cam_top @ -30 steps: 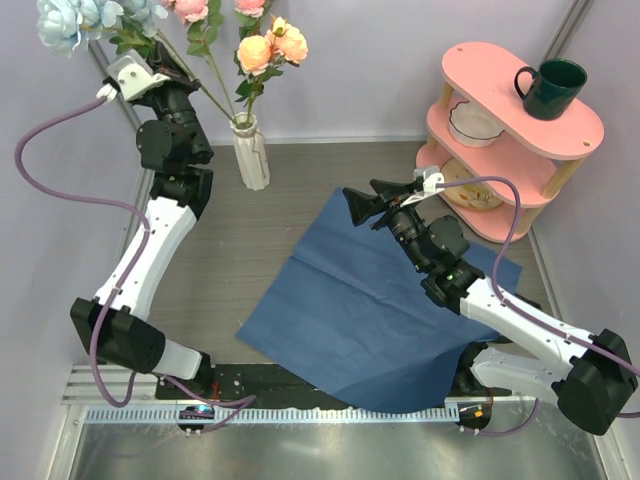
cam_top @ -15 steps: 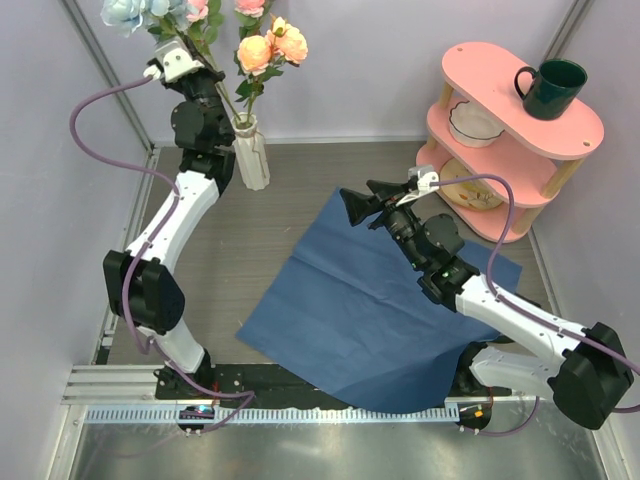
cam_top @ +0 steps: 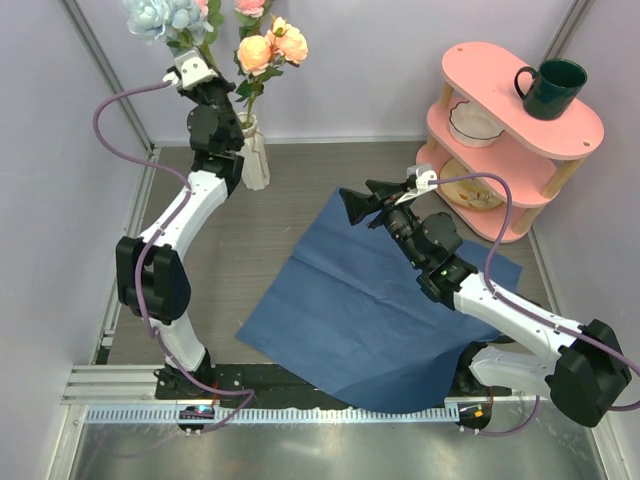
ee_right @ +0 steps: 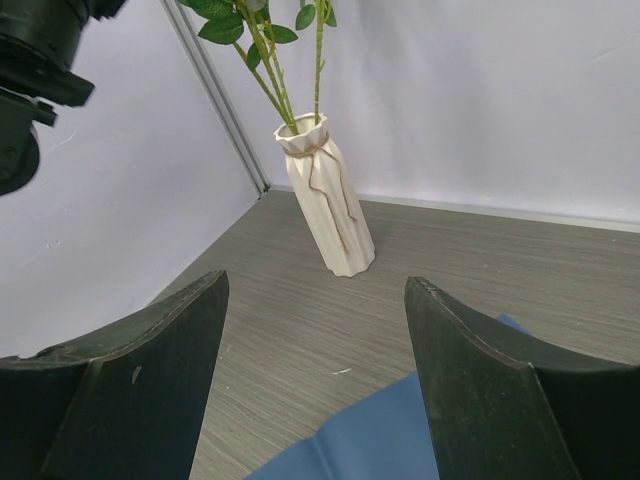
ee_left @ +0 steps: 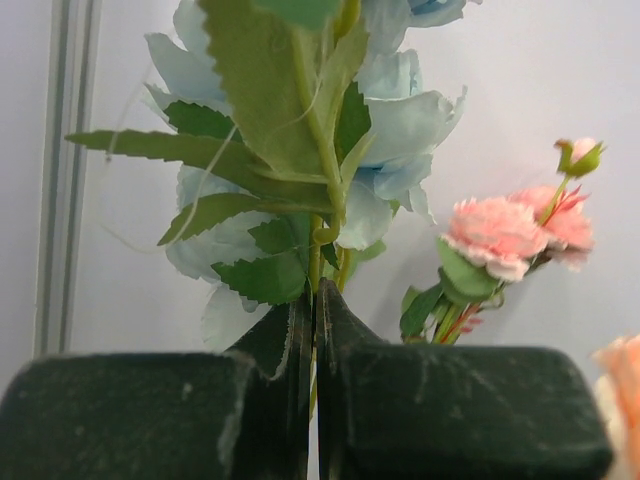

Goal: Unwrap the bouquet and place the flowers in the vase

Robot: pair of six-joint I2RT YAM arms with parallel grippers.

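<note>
Above the far-left corner of the tabletop (cam_top: 300, 170), left end effector (ee_left: 315, 300) clenched on pale blue flower stem (ee_left: 316, 255), stem near upright, vase (cam_top: 255, 160) just below-right with roses (cam_top: 275, 45) already in; right end effector (ee_right: 312, 285) released, farther off over blue paper wrap (cam_top: 370, 300).

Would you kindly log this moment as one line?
left end effector: shut on flower | right end effector: open | vase: holds roses | wrap: flat

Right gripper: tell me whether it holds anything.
No: the right gripper stands open, with nothing between its jaws.
</note>
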